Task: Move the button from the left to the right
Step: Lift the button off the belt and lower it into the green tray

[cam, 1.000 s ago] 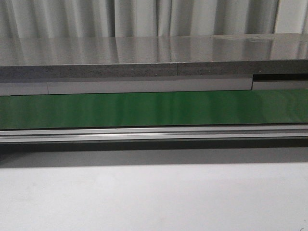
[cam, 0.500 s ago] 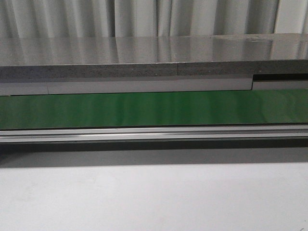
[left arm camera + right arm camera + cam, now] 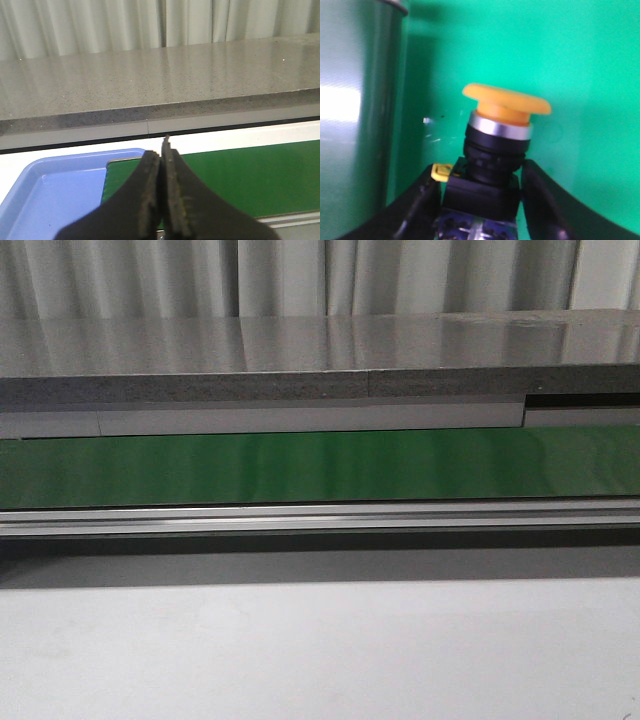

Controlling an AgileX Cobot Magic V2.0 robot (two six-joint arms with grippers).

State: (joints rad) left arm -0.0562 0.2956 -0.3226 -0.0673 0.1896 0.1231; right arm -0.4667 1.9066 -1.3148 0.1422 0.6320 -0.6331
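In the front view nothing is changed; the button is grasped by the right hand, the left hand clenched empty.

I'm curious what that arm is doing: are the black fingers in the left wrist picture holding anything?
No, the left gripper has its black fingers pressed together with nothing between them, above the blue plastic tray.

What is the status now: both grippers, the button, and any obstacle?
Left gripper shut, empty, above blue tray edge. Right gripper shut on button, yellow cap up, over green belt. No obstacle seen.
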